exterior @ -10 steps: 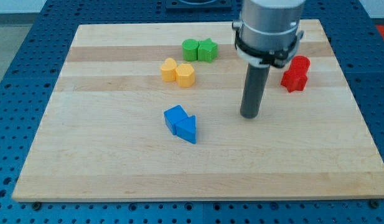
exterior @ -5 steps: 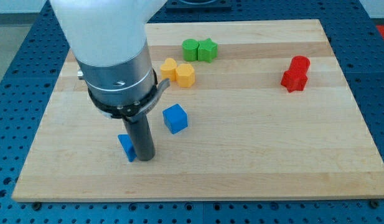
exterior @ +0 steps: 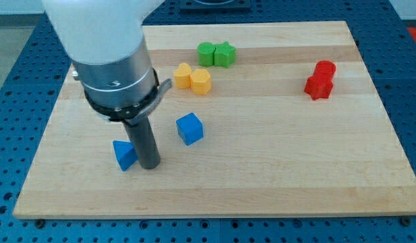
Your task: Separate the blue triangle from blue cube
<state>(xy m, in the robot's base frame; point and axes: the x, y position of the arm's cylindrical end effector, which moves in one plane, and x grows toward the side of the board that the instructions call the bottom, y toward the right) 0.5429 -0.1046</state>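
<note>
My tip [exterior: 150,165] is resting on the wooden board [exterior: 275,175] and pressing against the blue triangle [exterior: 125,155], which is sitting just to the tip's left in the view, touching the rod or very nearly so. There is no hand to spread or close here: the arm is ending in a plain rod, so nothing is being pinched, only pushed sideways. The blue cube [exterior: 189,128] is lying up and to the right of the tip, clearly apart from the triangle, with the rod standing between the two. Judging from this, the separation is largely achieved, and the step in hand is widening the gap. To do that well, I am thinking the push should be running through the middle of the triangle's near face, away from the cube and toward the view's left, so the block is sliding rather than spinning off the rod. The board's left edge is not far beyond the triangle, so a short, slow push seems wiser than a long one. The yellow pair [exterior: 193,77], green pair [exterior: 216,53] and red blocks [exterior: 320,79] are sitting well away from the tip and out of the line of travel.
</note>
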